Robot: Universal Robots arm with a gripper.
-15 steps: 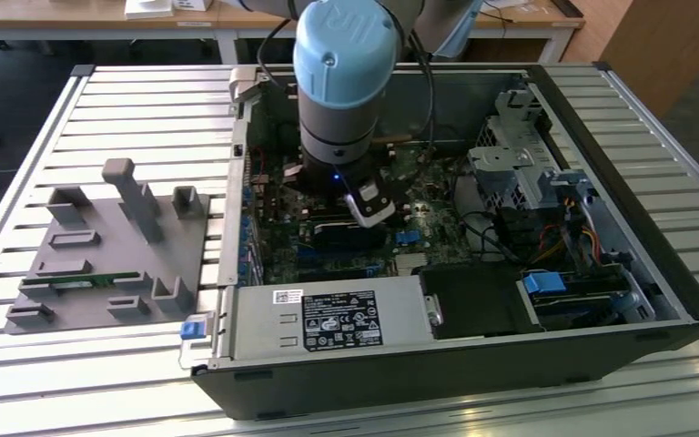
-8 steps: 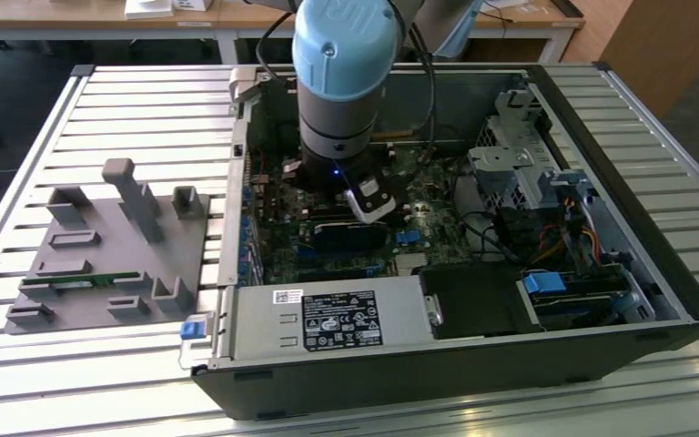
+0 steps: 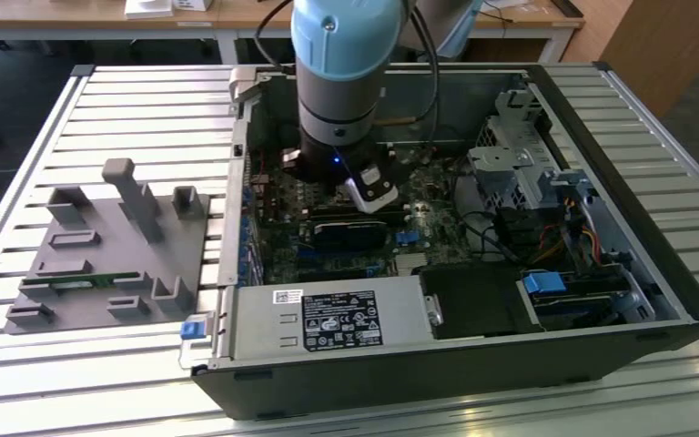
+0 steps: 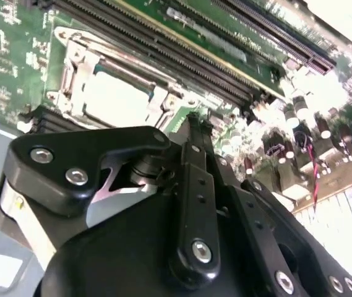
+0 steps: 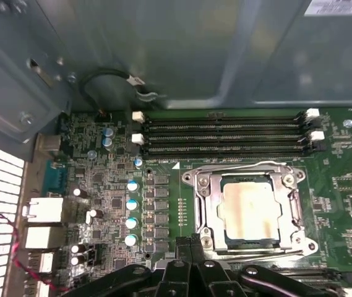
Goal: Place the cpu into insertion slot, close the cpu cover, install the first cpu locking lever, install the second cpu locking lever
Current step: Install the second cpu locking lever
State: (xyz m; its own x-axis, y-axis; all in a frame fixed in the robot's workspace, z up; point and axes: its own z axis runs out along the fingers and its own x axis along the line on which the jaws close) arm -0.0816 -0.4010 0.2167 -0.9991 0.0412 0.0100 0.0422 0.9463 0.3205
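The work surface is a table (image 3: 143, 100) of pale slatted metal rails. Toward the exterior view's left, a grey moulded fixture (image 3: 106, 255) with upright posts and shallow pockets lies flat on the slats. Beside it, toward the exterior view's right, an open computer case (image 3: 641, 273) lies on its side, its interior facing up. Behind the table stands a wooden desk (image 3: 325, 18), with dark flooring at the far edges.

Inside the case, the green circuit board (image 5: 163, 142) fills the floor. The arm (image 3: 339, 82), grey with a light blue joint cover, reaches down into the case over the board. Drive cages and coloured cables sit at the exterior view's right end of the case.

In the first wrist view, four long black memory slots (image 5: 225, 133) run above the insertion slot (image 5: 250, 207). The cpu (image 5: 247, 210) is seated in that slot, its dull silver top facing up. The cpu cover (image 5: 210, 192) lies down around the chip, framing it. A locking lever (image 5: 237, 166) runs along the cover's edge nearest the memory slots.

The tool (image 4: 191, 124) hangs just beside the slot, with black linkages filling the foreground in both wrist views. It holds nothing visible; its fingers are shut.
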